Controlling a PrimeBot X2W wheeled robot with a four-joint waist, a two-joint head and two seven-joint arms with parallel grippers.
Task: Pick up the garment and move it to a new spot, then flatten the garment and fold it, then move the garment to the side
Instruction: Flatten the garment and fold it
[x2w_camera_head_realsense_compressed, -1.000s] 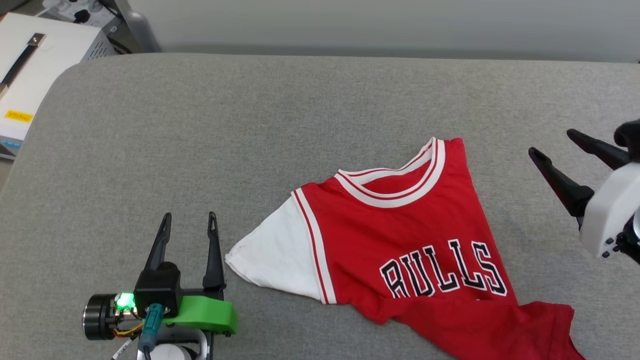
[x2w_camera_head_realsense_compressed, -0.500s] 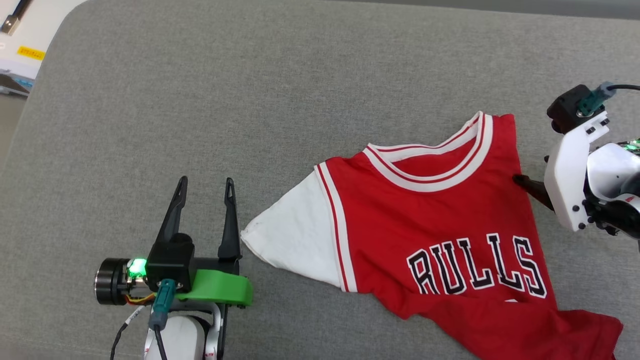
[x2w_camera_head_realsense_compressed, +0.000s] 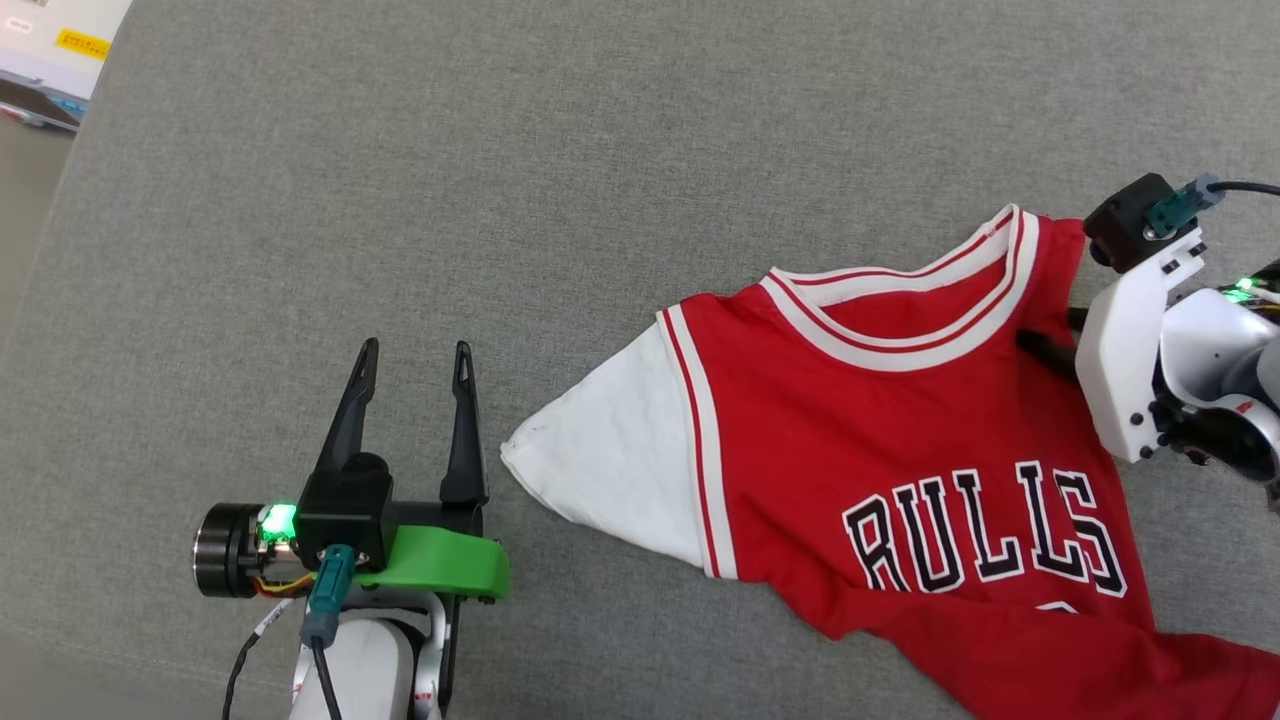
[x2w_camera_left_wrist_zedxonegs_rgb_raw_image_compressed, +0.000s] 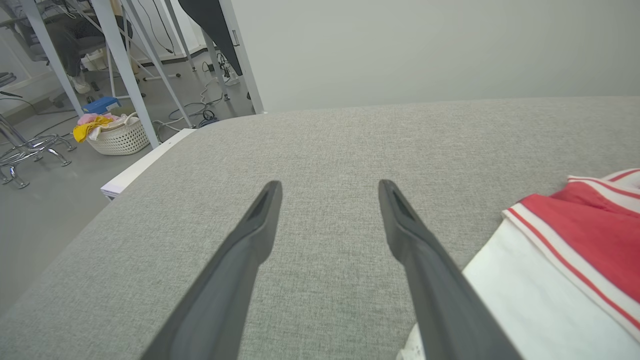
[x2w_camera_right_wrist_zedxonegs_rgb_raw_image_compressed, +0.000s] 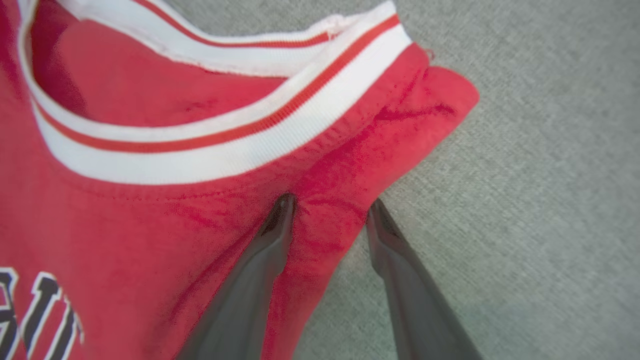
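Slip risk: my right gripper (x2w_camera_right_wrist_zedxonegs_rgb_raw_image_compressed: 330, 202), half-open astride the upper-right edge of the shirt (x2w_camera_head_realsense_compressed: 900, 420), has thin purchase; left gripper (x2w_camera_head_realsense_compressed: 416, 350) wide, empty.

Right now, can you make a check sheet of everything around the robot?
Surface: grey padded top, jersey lying on it.
Job's things: red jersey T-shirt, rumpled; white sleeve spread out.
Clutter: nothing seen.
Pincers: left pincer open, beside the sleeve; right pincer straddles a bunched shoulder fold, jaws apart.
Cables: left wrist wire; right wrist wire; floor cords.
Surroundings: white basket of cloths, metal frame legs, grey wall.
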